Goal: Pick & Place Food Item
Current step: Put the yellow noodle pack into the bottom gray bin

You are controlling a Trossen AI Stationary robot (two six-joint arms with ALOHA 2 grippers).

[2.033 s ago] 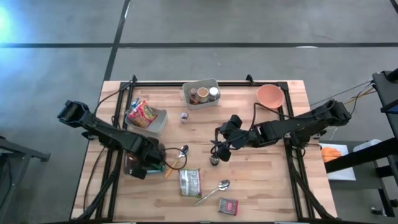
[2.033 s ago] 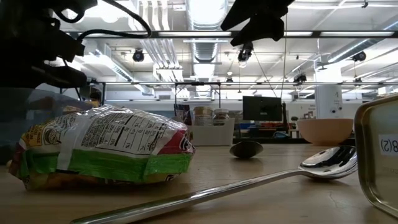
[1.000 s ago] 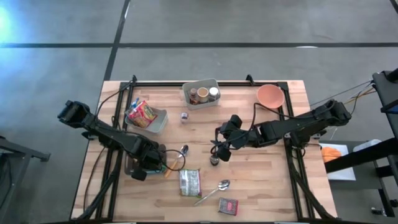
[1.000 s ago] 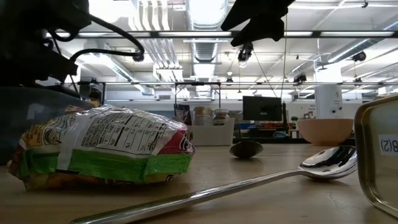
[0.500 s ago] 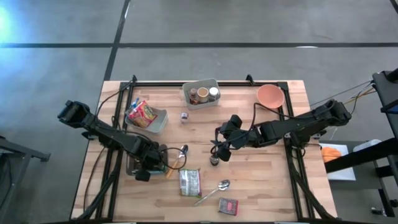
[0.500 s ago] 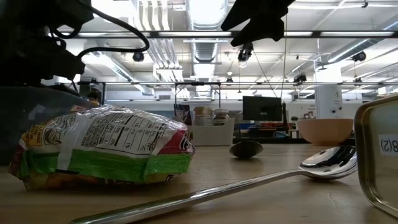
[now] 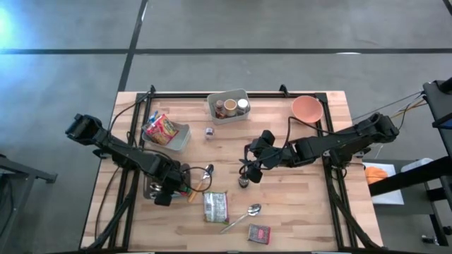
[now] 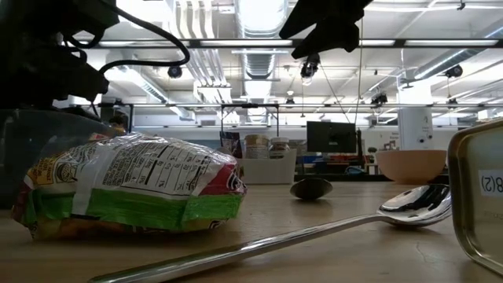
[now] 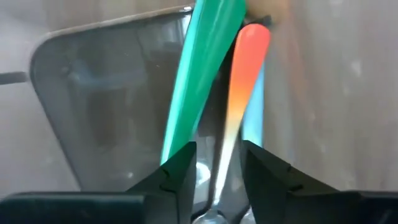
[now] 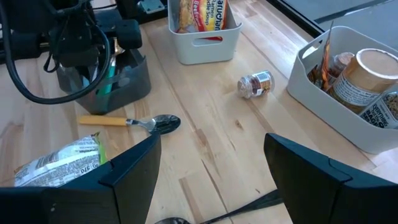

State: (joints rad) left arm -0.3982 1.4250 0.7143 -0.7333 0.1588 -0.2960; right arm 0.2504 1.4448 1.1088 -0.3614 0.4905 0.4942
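Both gripper [image 9: 216, 180] fingers around utensil [image 9: 239, 93] (loosely)

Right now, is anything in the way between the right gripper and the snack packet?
Almost nothing. The open right gripper hangs above the table, with the snack packet lying nearby. Only a small dark thing sits under the gripper, on the packet's side.

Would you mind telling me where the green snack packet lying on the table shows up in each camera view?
High view: snack packet lies near the front edge, beside the spoon.
Low view: it fills the left foreground.
Left wrist view: not in it.
Right wrist view: most of it shows, partly behind that arm's own finger.
Shared landmark: the white bin of jars, also and.
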